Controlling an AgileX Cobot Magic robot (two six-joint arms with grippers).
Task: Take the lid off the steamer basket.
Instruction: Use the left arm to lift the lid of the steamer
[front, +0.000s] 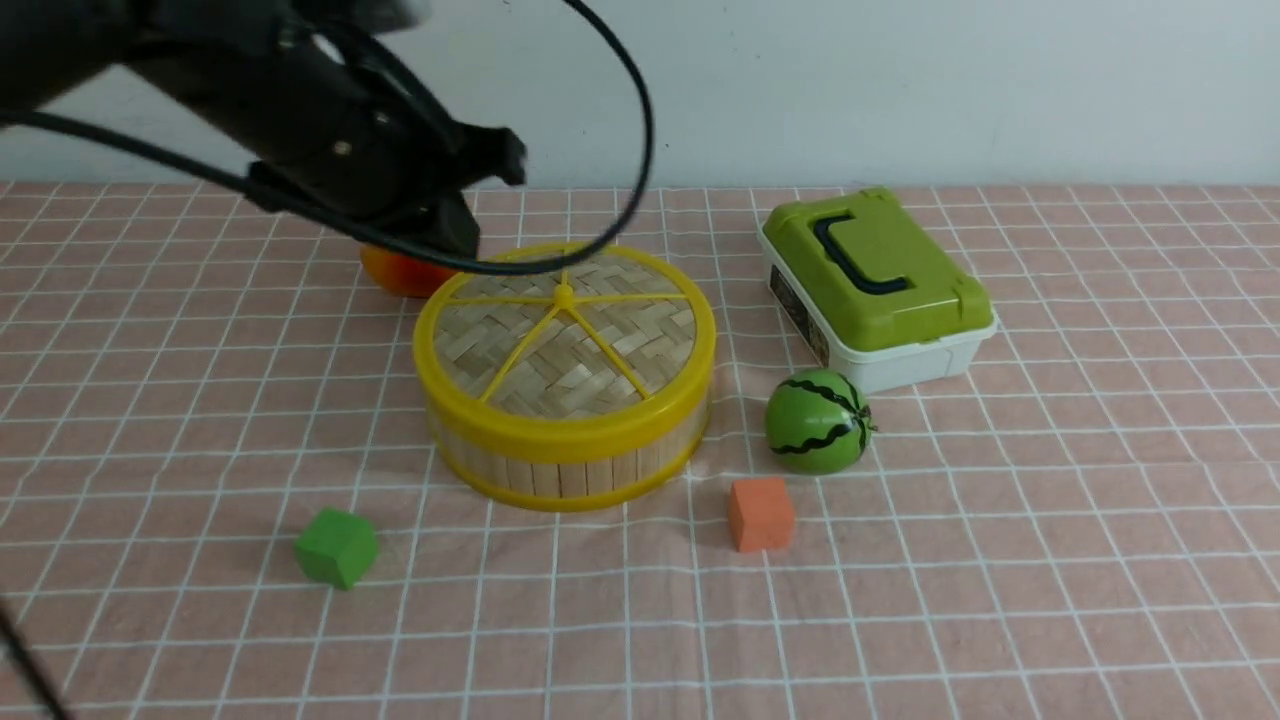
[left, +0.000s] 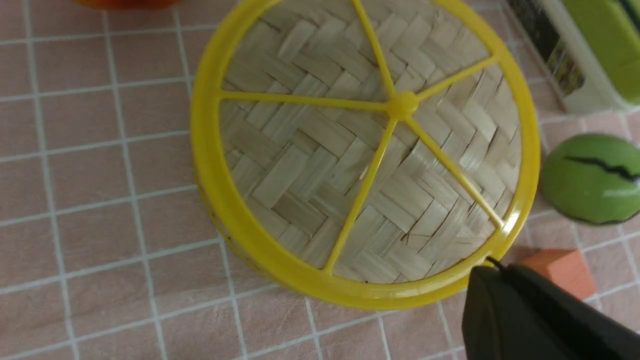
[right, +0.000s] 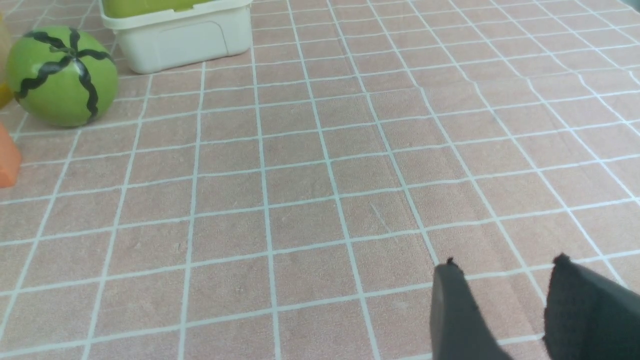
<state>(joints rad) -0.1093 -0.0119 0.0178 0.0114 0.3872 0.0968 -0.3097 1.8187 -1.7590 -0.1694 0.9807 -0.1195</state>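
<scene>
Left gripper (front: 485, 195) – black, on a cabled arm, over the far-left part of the lid's rim. The left wrist view shows two fingers closed together, their tips in line with the rim's outer edge. The jaws are shut and clear above the lid, not touching it.

Right gripper (right: 505, 262) – two dark fingers slightly apart with bare cloth between them, holding nothing, low over the table's right side.

Flat round lid of woven tan bamboo (front: 565, 335) (left: 350, 165) – thick yellow plastic rim, five yellow spokes meeting at a small central knob. It is seated level on the basket.

Round shallow steamer basket (front: 570, 470) – tan bamboo-slat wall and yellow bottom rim, near the table's middle, slightly toward the left edge.

Surroundings, on the pink checked tablecloth (front: 1050, 560):
- An orange-red rounded fruit (front: 400, 275) just beyond the basket, toward the far edge.
- A white rectangular box with green lid (front: 875, 285) toward the right.
- A green striped watermelon ball (front: 818, 421) just right of the basket.
- An orange cube (front: 761, 513) and a green cube (front: 337, 547) nearer the front edge.

Bare cloth runs to the near and right edges.
</scene>
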